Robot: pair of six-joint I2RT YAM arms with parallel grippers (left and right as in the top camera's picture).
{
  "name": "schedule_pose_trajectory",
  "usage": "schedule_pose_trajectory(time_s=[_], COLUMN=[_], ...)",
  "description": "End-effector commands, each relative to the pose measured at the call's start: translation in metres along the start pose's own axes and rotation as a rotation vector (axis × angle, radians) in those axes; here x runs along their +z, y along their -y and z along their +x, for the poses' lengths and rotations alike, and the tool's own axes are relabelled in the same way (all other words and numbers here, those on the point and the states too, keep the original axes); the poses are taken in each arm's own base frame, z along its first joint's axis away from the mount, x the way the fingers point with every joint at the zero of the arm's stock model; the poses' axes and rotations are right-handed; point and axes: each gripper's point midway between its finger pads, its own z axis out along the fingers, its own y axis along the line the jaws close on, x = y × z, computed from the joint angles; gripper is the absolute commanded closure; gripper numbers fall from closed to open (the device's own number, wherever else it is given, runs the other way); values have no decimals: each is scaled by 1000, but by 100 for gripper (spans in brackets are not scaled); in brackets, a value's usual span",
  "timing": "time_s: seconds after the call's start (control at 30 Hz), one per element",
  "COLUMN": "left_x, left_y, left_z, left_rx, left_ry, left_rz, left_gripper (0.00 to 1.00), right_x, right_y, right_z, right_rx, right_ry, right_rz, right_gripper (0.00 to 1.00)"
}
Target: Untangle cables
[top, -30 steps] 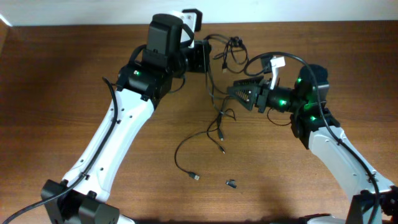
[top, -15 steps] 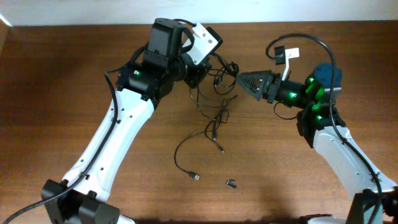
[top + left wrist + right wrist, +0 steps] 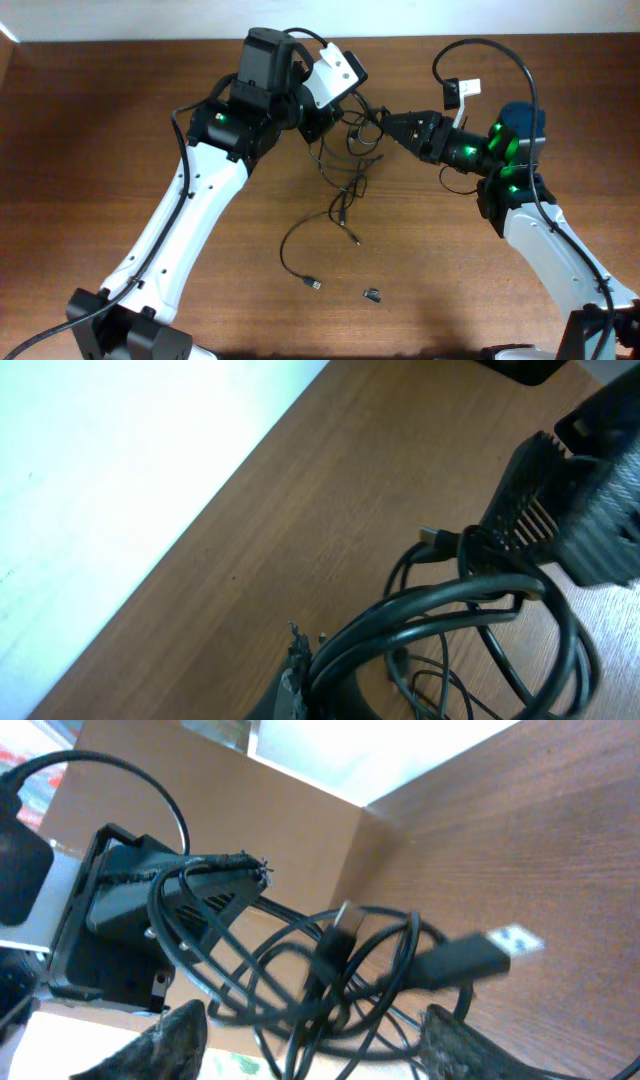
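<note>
The cables (image 3: 352, 150) are thin black cords bunched in a tangle above the table's far middle. Strands trail down to a plug (image 3: 357, 239) and a loop ending at another plug (image 3: 313, 284). My left gripper (image 3: 318, 120) is shut on several strands of the cables (image 3: 430, 605), and its fingertips (image 3: 298, 665) pinch them at the bottom of the left wrist view. From the right, my right gripper (image 3: 388, 122) points into the tangle. It is open, with the cables (image 3: 330, 970) and a USB plug (image 3: 500, 942) lying between its fingers (image 3: 165, 1042).
A tiny dark stubby piece (image 3: 371, 295) lies on the wooden table (image 3: 100, 150) near the front. The table's far edge meets a white wall (image 3: 90, 480). The arms' own thicker black cables (image 3: 480, 55) arch over both arms.
My right gripper shifted slightly right and toward the far wall. The left gripper turned with the held cables.
</note>
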Motion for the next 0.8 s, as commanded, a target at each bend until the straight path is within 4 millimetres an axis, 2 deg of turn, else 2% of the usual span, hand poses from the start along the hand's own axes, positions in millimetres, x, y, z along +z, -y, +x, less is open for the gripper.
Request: schedule_pose_trajectory(time_s=[0.0,0.07,0.13,0.33,0.4,0.53,0.6,0.73,0.77], left_x=[1,3,5,5,6,8,8,8,9], left_y=[5,11,19,20,26,33,33,29,20], left_z=[-7,-10,-14,-15,-17,-21,-21,-19,-16], left_rx=[47,57,90,89,96,107,107,95,55], left_ry=[25,31,37,38,42,46,45,33,11], left_rz=[30,40,53,55,66,79,79,56,6], left_gripper=[100,100,100,100,100,100,100,100,100], right_x=[0,1,7,11,11,11,11,11,10], right_y=[-4,-5,-9,-11,-11,-11,-11,-12,-18], right_z=[0,3,9,13,13,13,13,15,17], right_rx=[88,102,99,97,97,97,97,91,44], right_ry=[-4,-17,-37,-49,-46,-47,-48,-59,-76], right_rz=[-10,-16,-24,-28,-26,-27,-27,-34,-60], right_gripper=[44,53,53,54,61,86,93,96,96])
